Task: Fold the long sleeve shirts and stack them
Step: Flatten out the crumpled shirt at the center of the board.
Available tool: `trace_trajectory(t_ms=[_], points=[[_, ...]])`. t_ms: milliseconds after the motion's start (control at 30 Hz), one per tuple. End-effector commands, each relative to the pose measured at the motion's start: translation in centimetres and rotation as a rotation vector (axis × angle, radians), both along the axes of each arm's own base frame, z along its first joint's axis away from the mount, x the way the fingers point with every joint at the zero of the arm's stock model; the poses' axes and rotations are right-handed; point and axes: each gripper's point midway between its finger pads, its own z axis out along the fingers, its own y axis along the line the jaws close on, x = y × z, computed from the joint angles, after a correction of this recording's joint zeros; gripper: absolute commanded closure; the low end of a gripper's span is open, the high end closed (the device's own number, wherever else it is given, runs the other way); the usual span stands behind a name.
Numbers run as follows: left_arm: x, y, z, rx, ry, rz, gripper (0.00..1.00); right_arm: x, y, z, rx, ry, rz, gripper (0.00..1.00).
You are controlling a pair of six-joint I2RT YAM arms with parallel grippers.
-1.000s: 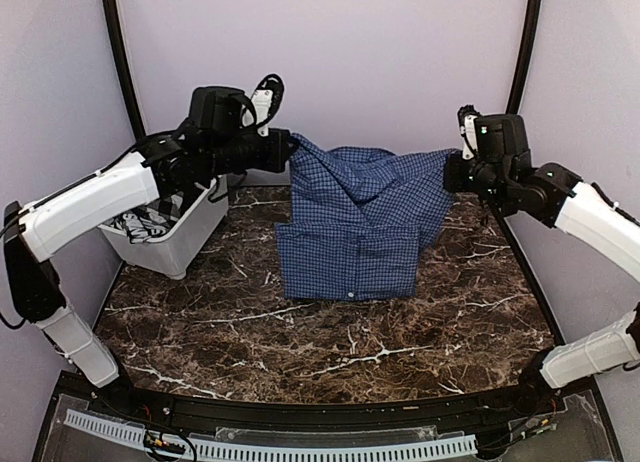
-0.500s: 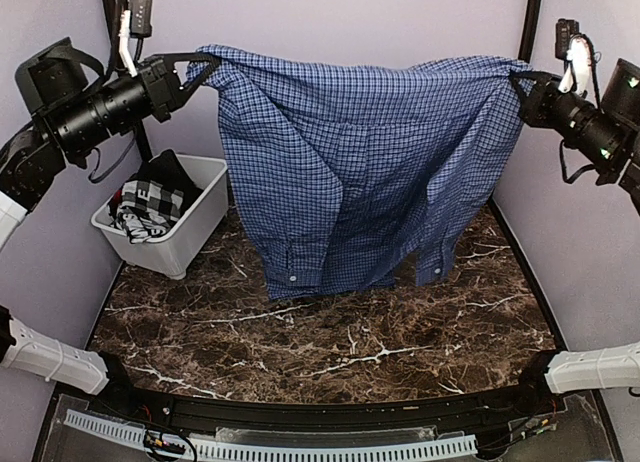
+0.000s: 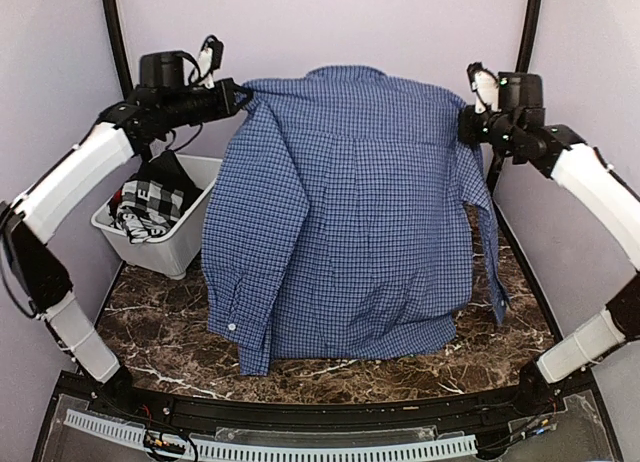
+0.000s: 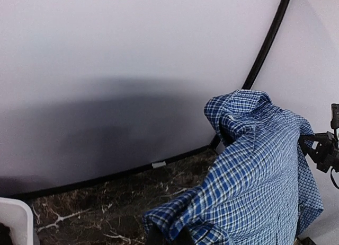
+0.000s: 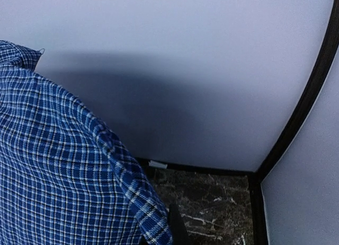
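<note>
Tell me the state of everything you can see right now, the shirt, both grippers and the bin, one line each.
blue checked shirt: held up in the air, spread wide between the two grippers, sleeves hanging down.
left gripper: shut on one shoulder of the shirt.
right gripper: shut on the other shoulder.
white bin: upright, holding crumpled black-and-white cloth.

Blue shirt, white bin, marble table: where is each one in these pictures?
blue shirt (image 3: pixel 350 242): overhead view, middle of its hanging body.
white bin (image 3: pixel 190 244): overhead view, the side wall facing the shirt.
marble table (image 3: pixel 150 322): overhead view, bare patch at front left.
</note>
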Motion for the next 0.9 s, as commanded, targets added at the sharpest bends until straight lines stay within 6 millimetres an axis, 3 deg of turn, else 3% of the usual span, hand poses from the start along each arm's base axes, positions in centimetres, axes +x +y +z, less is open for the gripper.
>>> trace_trajectory(t_ms=[0, 33, 67, 100, 133, 167, 267, 367, 400, 433, 567, 600, 633, 667, 700, 733, 767, 867], points=[[7.3, -2.6, -14.9, 0.021, 0.382, -0.065, 1.00, 6.8, -1.6, -13.3, 0.001, 0.288, -0.031, 1.00], [9.0, -3.2, -19.3, 0.043, 0.462, -0.062, 1.00, 7.9, -1.9, -16.2, -0.007, 0.348, -0.050, 1.00], [9.8, -3.3, -20.4, 0.048, 0.482, -0.057, 1.00, 8.9, -2.5, -18.7, -0.017, 0.397, -0.078, 1.00], [10.9, -3.6, -24.0, 0.072, 0.543, -0.048, 1.00, 9.6, -2.8, -20.7, -0.026, 0.437, -0.095, 1.00], [11.7, -3.7, -24.5, 0.075, 0.545, -0.041, 1.00, 10.3, -2.9, -22.6, -0.036, 0.475, -0.104, 1.00], [12.3, -4.0, -26.9, 0.091, 0.585, -0.034, 0.91, 10.7, -3.2, -23.8, -0.045, 0.501, -0.116, 0.94], [13.6, -4.1, -28.0, 0.100, 0.596, -0.007, 0.69, 11.5, -3.5, -25.9, -0.070, 0.545, -0.145, 0.72], [13.2, -3.9, -28.5, 0.122, 0.618, -0.001, 0.40, 11.1, -3.6, -26.3, -0.065, 0.563, -0.150, 0.54], [13.1, -3.7, -28.6, 0.137, 0.619, 0.007, 0.35, 10.7, -3.6, -26.3, -0.057, 0.565, -0.146, 0.50], [12.5, -3.6, -28.7, 0.152, 0.631, 0.008, 0.28, 10.2, -3.5, -26.1, -0.045, 0.563, -0.140, 0.45], [9.2, -3.1, -28.8, 0.210, 0.645, 0.013, 0.19, 7.3, -1.9, -25.3, 0.038, 0.558, -0.060, 0.40], [8.3, -2.8, -27.4, 0.209, 0.617, 0.019, 0.17, 6.5, -1.2, -25.4, 0.057, 0.562, -0.031, 0.39], [7.1, -2.8, -28.9, 0.226, 0.637, 0.015, 0.17, 5.6, -0.6, -25.4, 0.073, 0.561, -0.010, 0.39], [6.2, -2.4, -27.3, 0.214, 0.611, 0.023, 0.17, 4.6, 0.2, -25.5, 0.090, 0.568, 0.014, 0.39], [4.8, -2.2, -29.1, 0.231, 0.642, 0.022, 0.17, 3.8, 0.9, -25.6, 0.105, 0.571, 0.034, 0.39], [3.9, -2.0, -27.9, 0.219, 0.622, 0.024, 0.17, 3.0, 1.6, -25.7, 0.125, 0.578, 0.056, 0.39], [2.5, -1.3, -29.9, 0.244, 0.665, 0.039, 0.17, 2.1, 2.7, -26.0, 0.146, 0.589, 0.092, 0.39], [-1.5, 0.0, -31.6, 0.284, 0.705, 0.062, 0.18, -0.1, 5.3, -26.7, 0.177, 0.611, 0.164, 0.39]])
